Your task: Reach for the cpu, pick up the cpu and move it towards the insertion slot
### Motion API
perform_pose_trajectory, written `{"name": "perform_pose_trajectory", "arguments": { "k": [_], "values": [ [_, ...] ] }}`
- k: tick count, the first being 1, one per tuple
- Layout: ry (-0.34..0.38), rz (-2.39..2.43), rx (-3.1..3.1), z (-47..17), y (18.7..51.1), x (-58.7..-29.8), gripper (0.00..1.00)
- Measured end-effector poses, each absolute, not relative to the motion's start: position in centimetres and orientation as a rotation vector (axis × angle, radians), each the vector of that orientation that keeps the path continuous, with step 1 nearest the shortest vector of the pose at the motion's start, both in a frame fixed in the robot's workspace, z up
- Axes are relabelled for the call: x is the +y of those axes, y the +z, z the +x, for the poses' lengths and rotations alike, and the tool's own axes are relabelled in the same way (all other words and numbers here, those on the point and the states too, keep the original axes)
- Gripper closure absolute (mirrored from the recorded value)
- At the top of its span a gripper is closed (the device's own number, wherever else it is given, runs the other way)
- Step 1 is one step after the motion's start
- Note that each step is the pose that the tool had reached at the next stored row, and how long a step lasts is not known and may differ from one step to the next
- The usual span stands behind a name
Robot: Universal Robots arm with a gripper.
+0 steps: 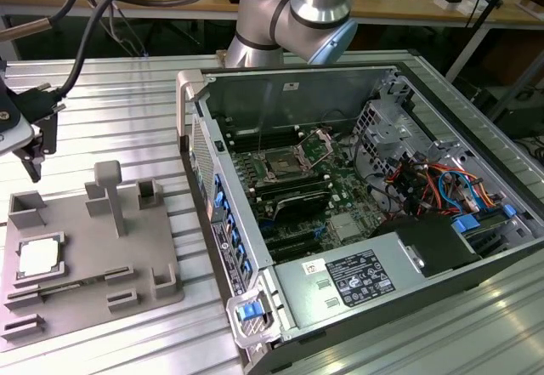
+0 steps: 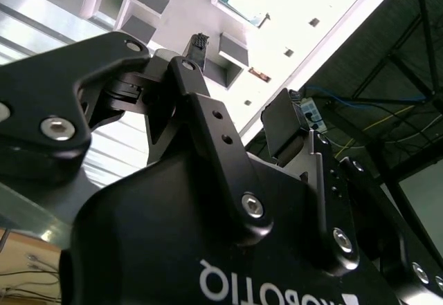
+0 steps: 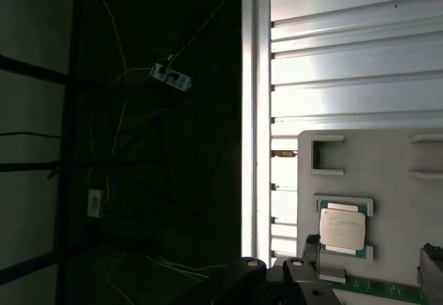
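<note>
Gripper [image 2: 241, 84] hangs released and empty, clear of the cpu [image 3: 342, 227], which lies flat in a recess of the grey holder [image 1: 85, 239] on the desk [image 1: 127, 103], well apart from the insertion slot [image 1: 280, 168] inside the computer case [image 1: 289, 94]. Reaching well means centring over the cpu and coming down square. How much cpu edge the recess leaves free is hard to tell

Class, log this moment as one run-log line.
phase: reach | gripper: open, empty, near tray | cpu: on tray, untouched | insertion slot: inside computer case
</note>
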State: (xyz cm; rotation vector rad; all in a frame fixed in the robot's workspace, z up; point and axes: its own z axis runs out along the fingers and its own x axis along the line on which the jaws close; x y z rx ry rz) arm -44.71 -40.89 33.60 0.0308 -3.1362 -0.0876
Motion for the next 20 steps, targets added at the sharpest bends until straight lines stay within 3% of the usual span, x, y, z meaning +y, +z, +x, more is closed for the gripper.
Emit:
{"name": "perform_pose_trajectory", "arguments": {
  "k": [20],
  "values": [
    [-0.108,0.031,-3.136,-44.67,33.09,-40.93,0.40]
  ]
}}
